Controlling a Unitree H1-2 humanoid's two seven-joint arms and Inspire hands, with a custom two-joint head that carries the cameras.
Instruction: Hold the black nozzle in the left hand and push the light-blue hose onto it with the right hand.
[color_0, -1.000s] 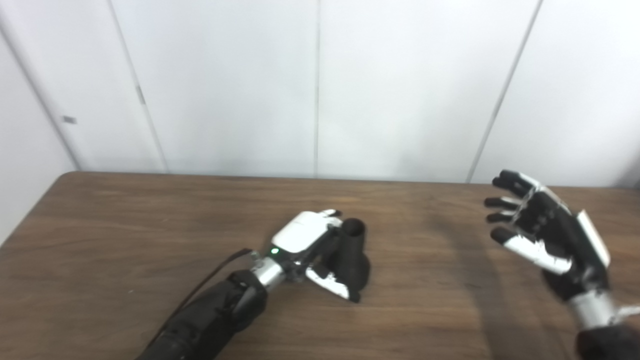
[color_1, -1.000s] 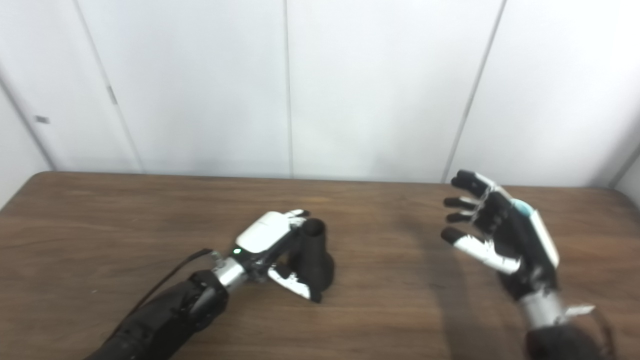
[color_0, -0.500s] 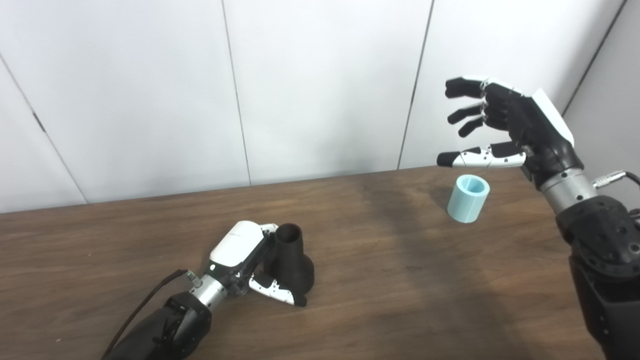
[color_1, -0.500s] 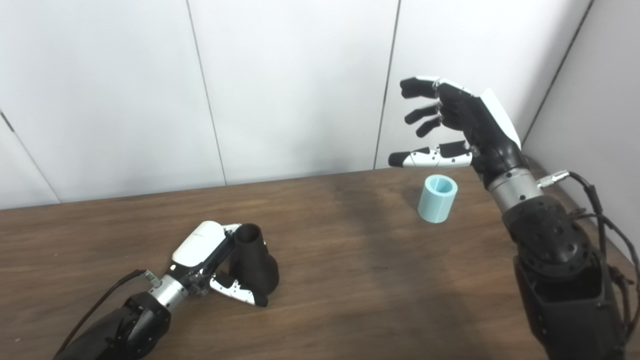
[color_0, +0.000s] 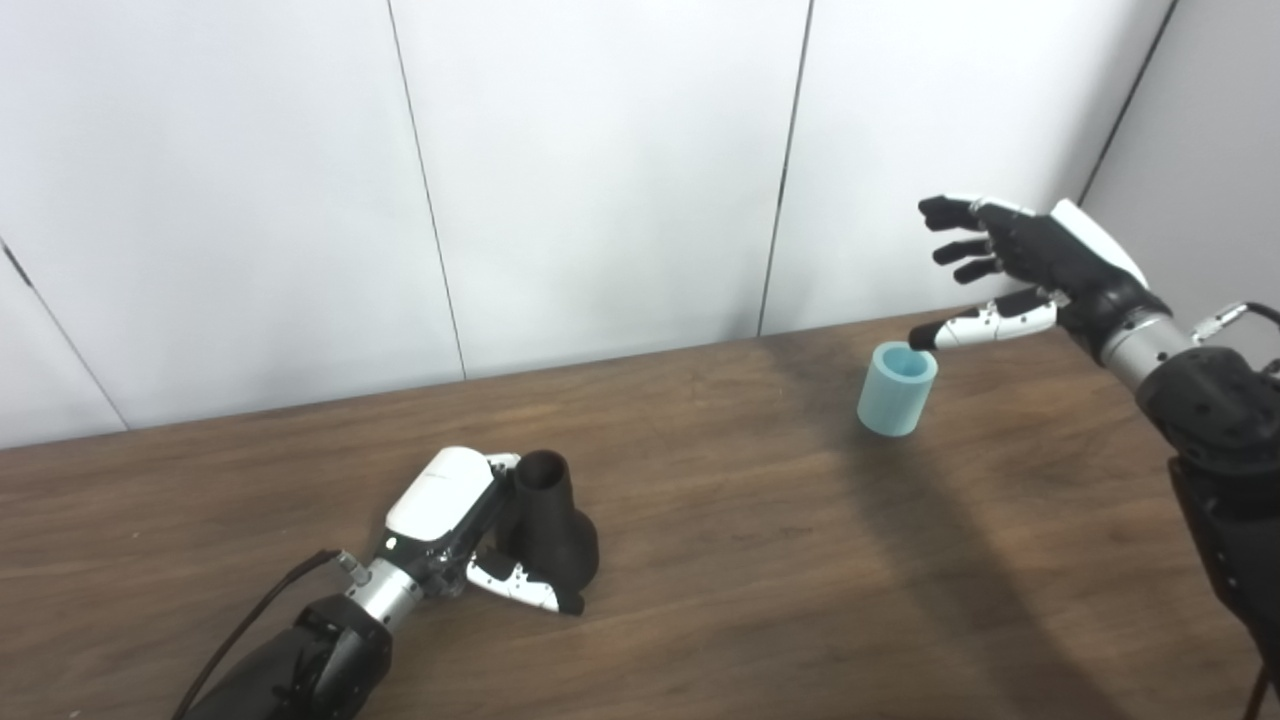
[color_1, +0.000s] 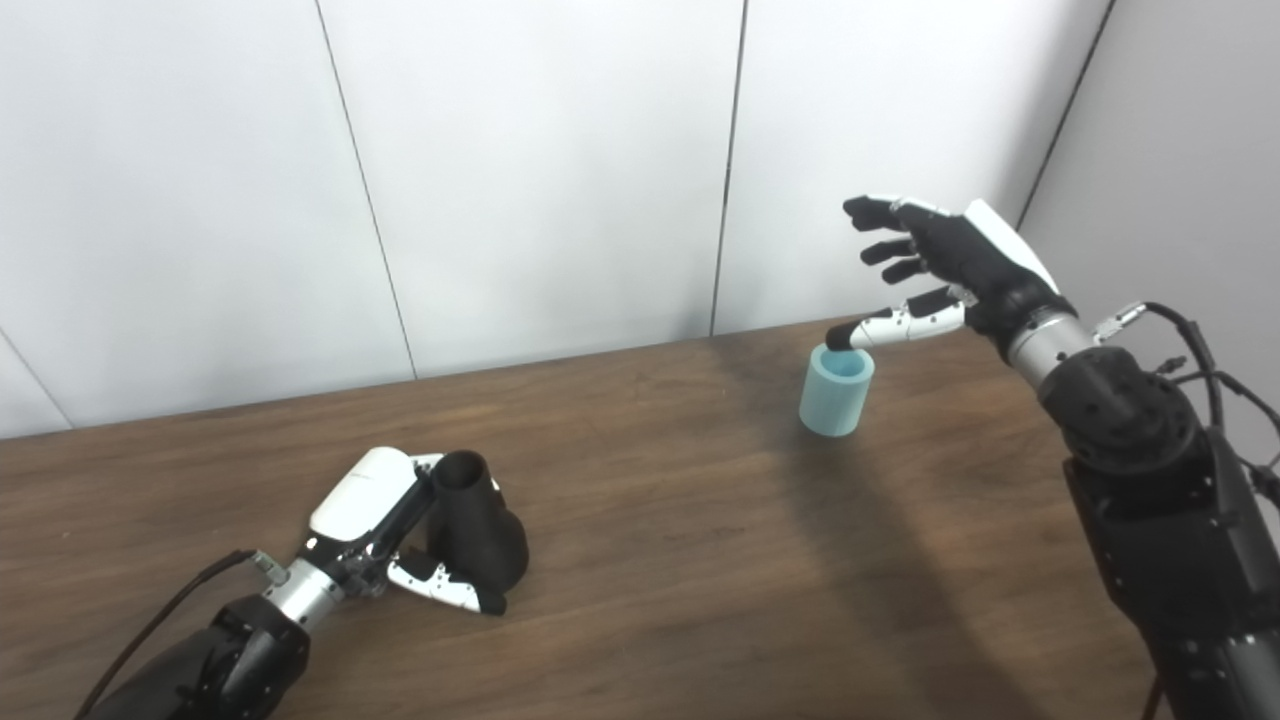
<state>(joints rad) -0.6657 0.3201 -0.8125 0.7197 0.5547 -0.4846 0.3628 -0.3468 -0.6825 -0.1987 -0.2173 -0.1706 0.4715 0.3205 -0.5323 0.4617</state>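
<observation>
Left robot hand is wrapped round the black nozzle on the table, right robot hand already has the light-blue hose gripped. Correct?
Not quite. The right robot hand is open above the light-blue hose, which stands free on the table; the right eye view shows it. The left robot hand is indeed wrapped round the black nozzle.

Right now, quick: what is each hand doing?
Left hand: shut on the black nozzle, which stands on the table.
Right hand: open, holding nothing, above the light-blue hose.
</observation>
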